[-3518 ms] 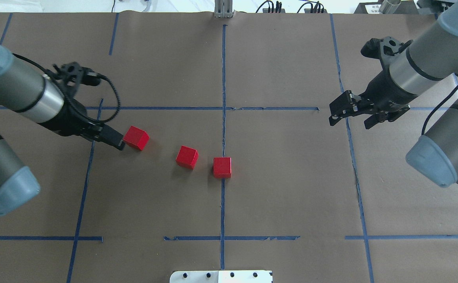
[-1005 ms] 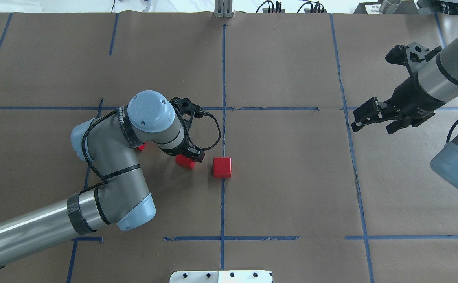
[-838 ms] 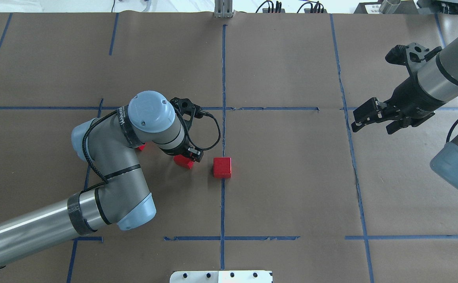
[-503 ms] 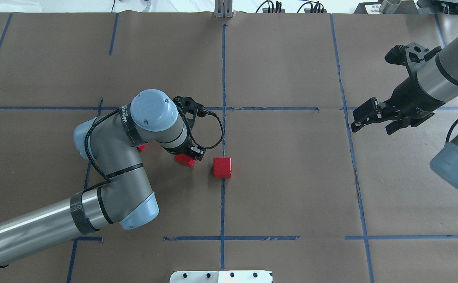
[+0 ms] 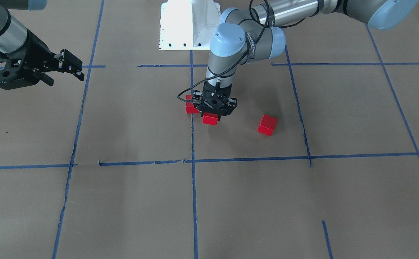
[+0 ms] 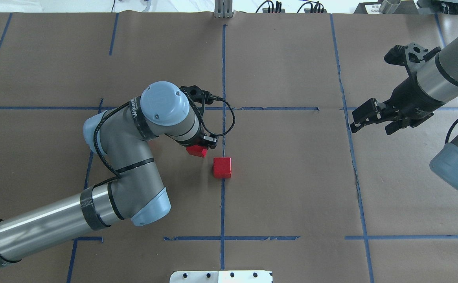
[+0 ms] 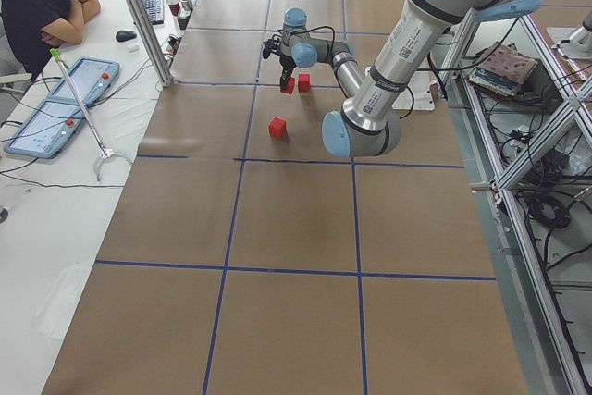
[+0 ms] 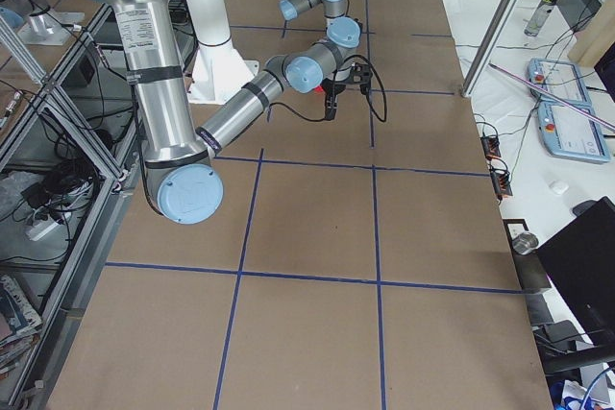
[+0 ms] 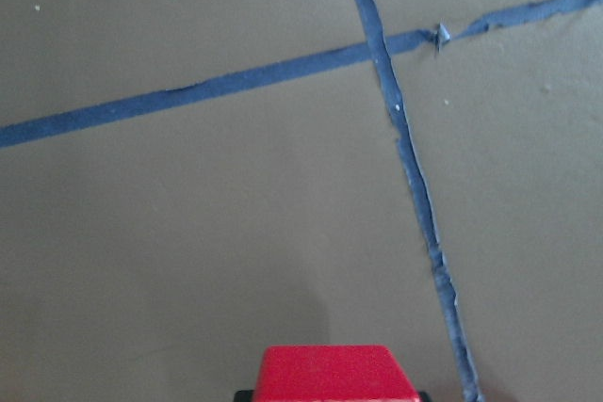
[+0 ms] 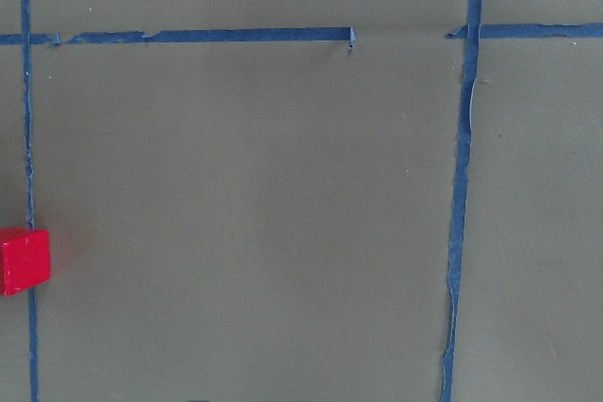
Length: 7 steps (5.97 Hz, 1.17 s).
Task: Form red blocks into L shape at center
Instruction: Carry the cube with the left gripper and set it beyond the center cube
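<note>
One red block [image 6: 195,151] is riding in the left gripper [image 5: 212,114], whose fingers are pressing on two opposite sides of it. The left wrist view is showing its top face poking up between the black pads at the bottom edge. In the overhead view it is hanging just beside the middle blue tape line [image 6: 223,70], on the robot's left of it. The pictures are not settling whether it is grazing the brown paper [image 6: 291,196] or travelling just clear of it.

A second red block [image 6: 222,167] is sitting squarely on that tape line at the centre [image 6: 238,155], probably acting as the anchor of the L. The carried block is hovering near its corner with a gap between them, presumably so that it can be lined up and then set flush against a side.

The third red block [image 5: 267,125] is lying alone farther out on the robot's left, well apart from the pair and turned a little askew to the grid. The left arm is hiding it from the overhead camera. It is likely waiting for its own trip inward.

The left wrist is pointing straight down, which is keeping the block's faces level for a clean placement. The right gripper [image 6: 370,126] is idling with its fingers spread and nothing between them. It is sitting beyond the next tape line on the robot's right, probably parked there to be leaving the middle free.
</note>
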### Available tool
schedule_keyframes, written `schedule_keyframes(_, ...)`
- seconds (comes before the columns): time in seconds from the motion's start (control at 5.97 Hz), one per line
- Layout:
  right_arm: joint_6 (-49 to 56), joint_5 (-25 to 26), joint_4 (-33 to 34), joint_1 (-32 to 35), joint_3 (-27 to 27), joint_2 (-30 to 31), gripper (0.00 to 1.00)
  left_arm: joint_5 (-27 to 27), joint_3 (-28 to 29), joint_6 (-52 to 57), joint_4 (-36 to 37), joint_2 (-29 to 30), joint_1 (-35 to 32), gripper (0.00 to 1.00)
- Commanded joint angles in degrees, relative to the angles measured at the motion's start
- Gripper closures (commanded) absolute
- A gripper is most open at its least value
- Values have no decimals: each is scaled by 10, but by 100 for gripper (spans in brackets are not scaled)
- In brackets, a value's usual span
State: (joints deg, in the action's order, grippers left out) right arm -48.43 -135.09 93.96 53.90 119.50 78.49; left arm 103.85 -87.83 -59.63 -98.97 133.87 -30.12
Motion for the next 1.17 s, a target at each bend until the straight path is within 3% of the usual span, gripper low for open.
schedule_keyframes(0.0,-1,0,0,-1,1,0,0,-35,20,-16,1,24,0,100)
schedule_keyframes(0.17,-1,0,0,-1,2,-1,0,-44,68,-28,3,62,1,100)
schedule_keyframes(1.01,-6,0,0,-7,3,-1,0,-56,92,-83,3,70,23,100)
